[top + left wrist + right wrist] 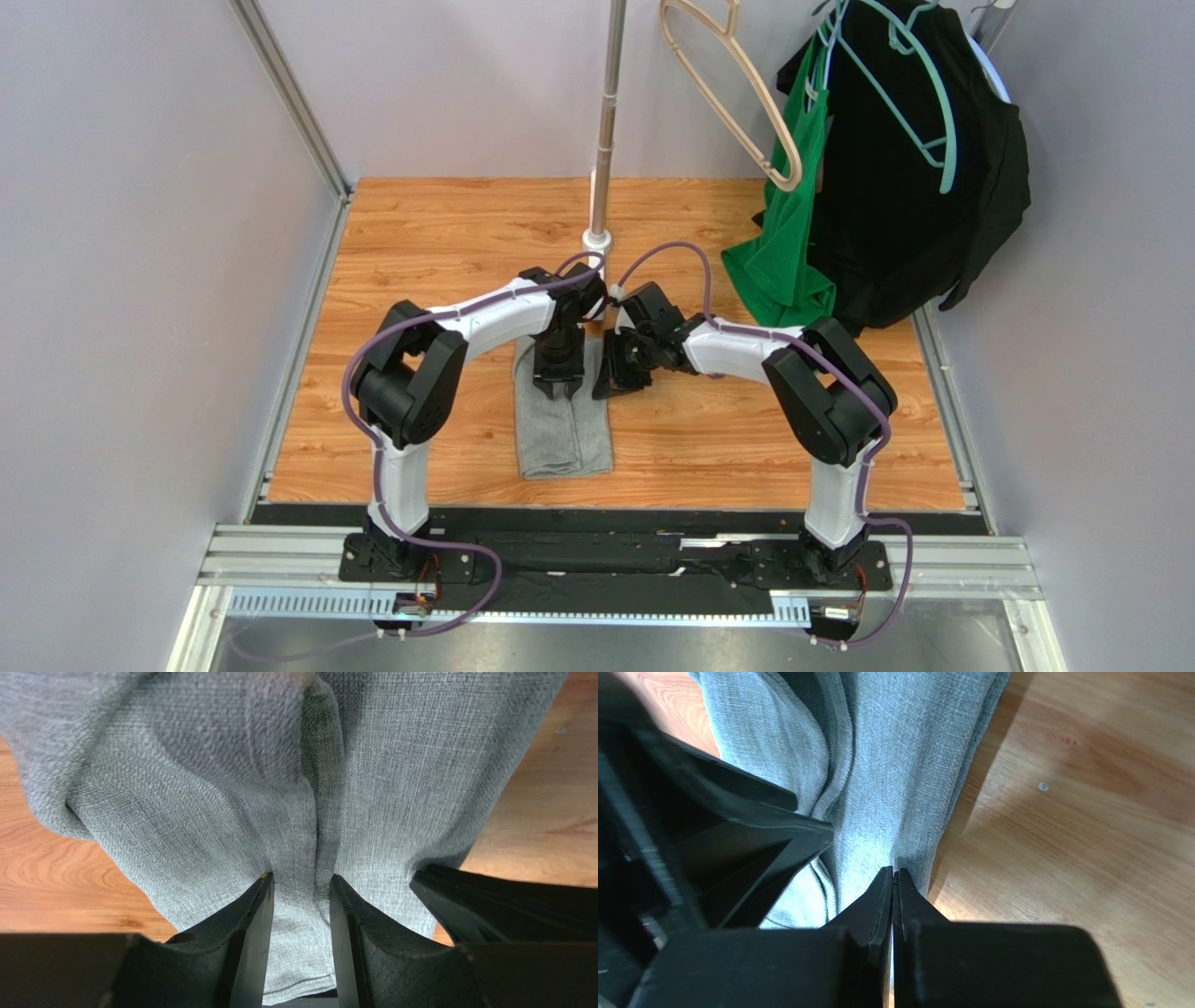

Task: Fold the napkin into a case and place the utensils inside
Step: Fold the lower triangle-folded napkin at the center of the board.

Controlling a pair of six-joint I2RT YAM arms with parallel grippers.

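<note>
The napkin (pixel 564 431) lies on the wooden table as a narrow, long, layered grey strip, the case. My left gripper (pixel 561 381) is open over its far end, fingertips resting on the cloth (pixel 210 777) either side of a lengthwise fold; the gripper's midpoint shows in the left wrist view (pixel 300 876). My right gripper (pixel 615 378) is shut at the strip's far right edge (pixel 894 871), its tips against the cloth (pixel 892 763). The silvery fork is out of view.
A metal stand pole (pixel 606 126) rises at the back of the table (pixel 421 252). A green garment (pixel 786 252) and a black garment (pixel 926 168) hang on hangers at the back right. Grey walls close the left and right sides.
</note>
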